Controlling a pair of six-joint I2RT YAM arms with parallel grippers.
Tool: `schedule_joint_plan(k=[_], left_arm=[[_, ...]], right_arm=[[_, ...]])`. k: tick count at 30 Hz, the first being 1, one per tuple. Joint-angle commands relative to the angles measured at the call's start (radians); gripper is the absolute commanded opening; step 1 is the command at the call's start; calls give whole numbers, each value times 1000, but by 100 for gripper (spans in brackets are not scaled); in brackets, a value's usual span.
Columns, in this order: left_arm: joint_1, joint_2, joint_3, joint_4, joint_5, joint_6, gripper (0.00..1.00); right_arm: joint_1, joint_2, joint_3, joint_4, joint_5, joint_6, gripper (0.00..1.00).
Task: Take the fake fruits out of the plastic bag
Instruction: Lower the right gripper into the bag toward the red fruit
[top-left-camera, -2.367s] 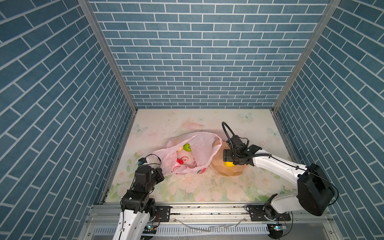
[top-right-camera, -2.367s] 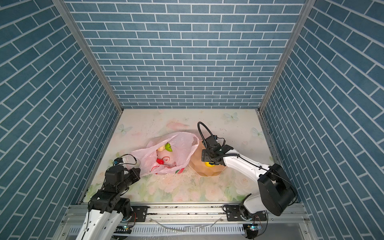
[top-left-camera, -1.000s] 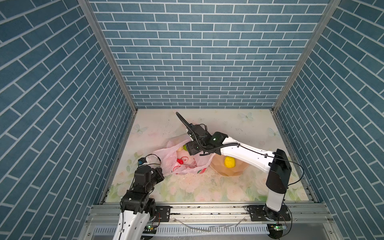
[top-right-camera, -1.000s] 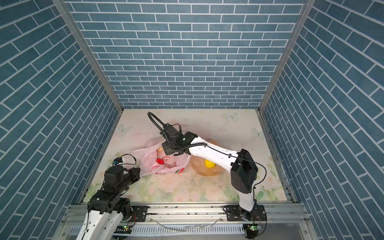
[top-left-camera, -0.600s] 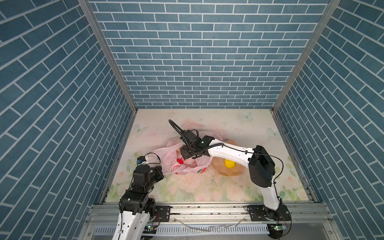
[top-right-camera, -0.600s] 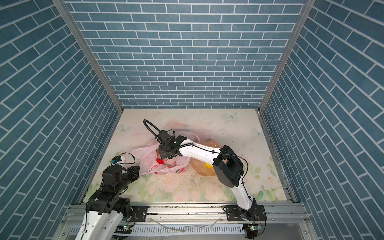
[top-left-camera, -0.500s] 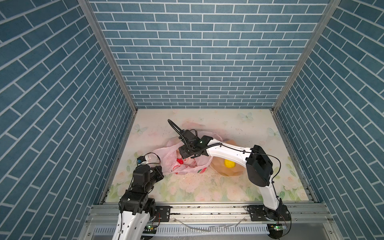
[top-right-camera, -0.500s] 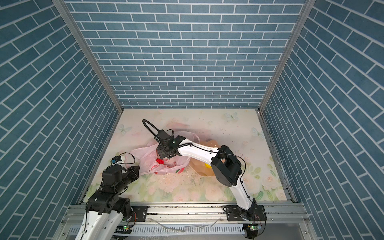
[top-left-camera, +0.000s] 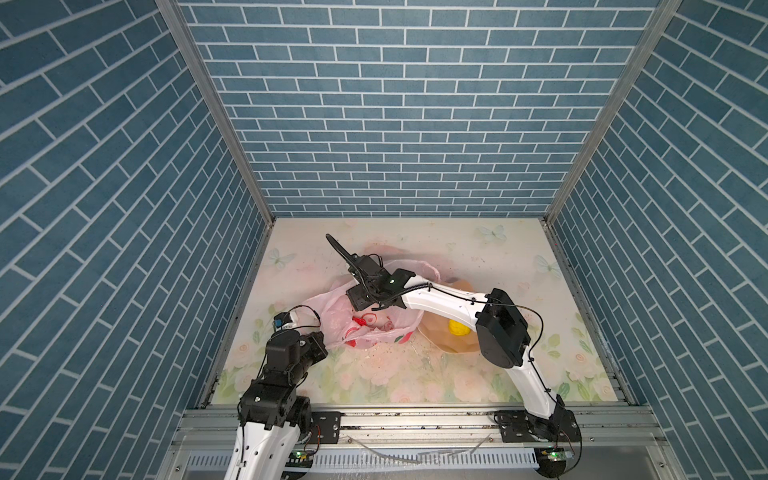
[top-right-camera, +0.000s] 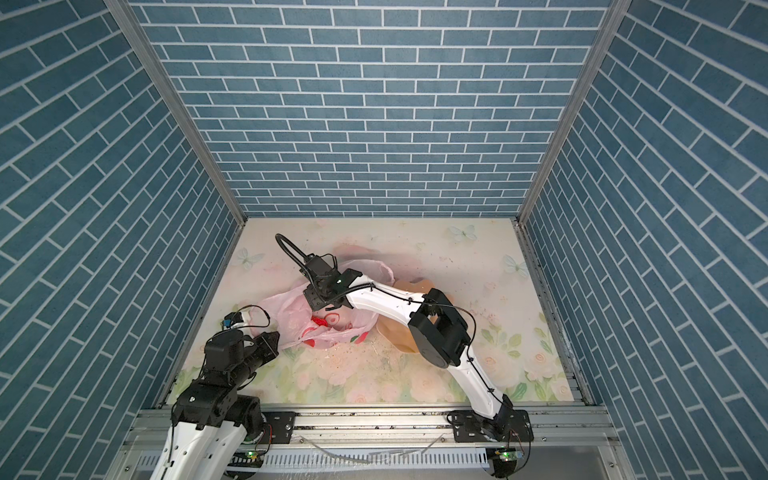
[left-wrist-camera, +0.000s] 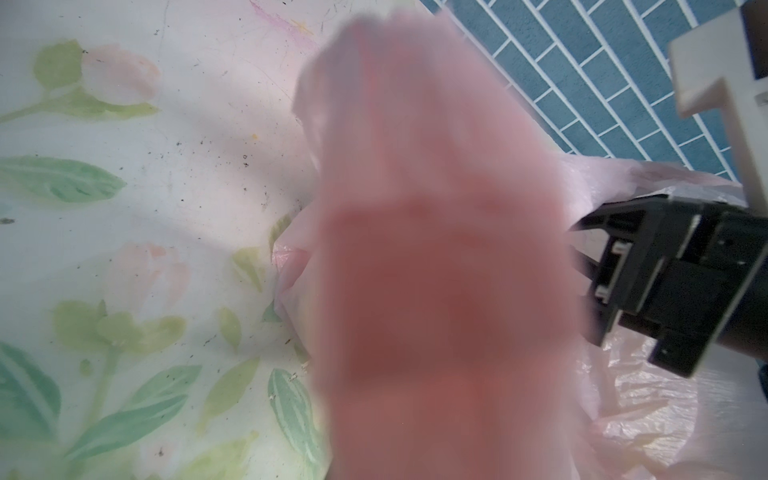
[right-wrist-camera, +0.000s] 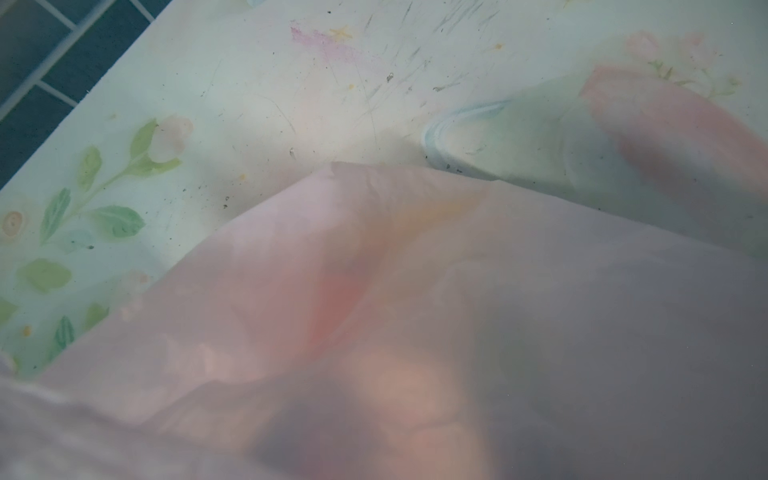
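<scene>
The pink plastic bag (top-left-camera: 376, 332) (top-right-camera: 332, 330) lies crumpled on the floral table, left of centre in both top views. My left gripper (top-left-camera: 321, 337) (top-right-camera: 272, 336) is shut on its near left corner, and blurred bag film (left-wrist-camera: 436, 270) fills the left wrist view. My right gripper (top-left-camera: 365, 305) (top-right-camera: 320, 306) reaches into the bag's mouth. Its black fingers (left-wrist-camera: 611, 214) stand apart, with their tips hidden behind film. A red fruit (top-left-camera: 360, 321) (top-right-camera: 319, 321) shows inside the bag. One yellow fruit (top-left-camera: 457, 328) lies in the bowl. The right wrist view shows bag film (right-wrist-camera: 415, 311), table and a corner of wall.
The peach scalloped bowl (top-left-camera: 436, 343) (top-right-camera: 392, 332) stands just right of the bag, partly under my right arm's elbow (top-left-camera: 500, 328). Blue brick walls close in the table on three sides. A metal rail (top-left-camera: 395, 419) runs along the front edge.
My right gripper has swung left from above the bowl, where the yellow fruit now lies, and gone down into the bag's mouth, covering the green fruit. The left arm has not moved.
</scene>
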Motion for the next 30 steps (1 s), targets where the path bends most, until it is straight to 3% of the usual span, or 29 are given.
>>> schedule_joint_plan(k=[1,14,30], left_arm=[[-3,-13,27,-12,4,-2,14],[-3,-9,26,-12,-2,-1,14],[-4,-5,24,-6,11,4,14]], right_arm=[[-11,39,56,4,4,-57,68],[-26,83,85,57,-18,-79,78],[-42,165,135,129,-14,-34,83]])
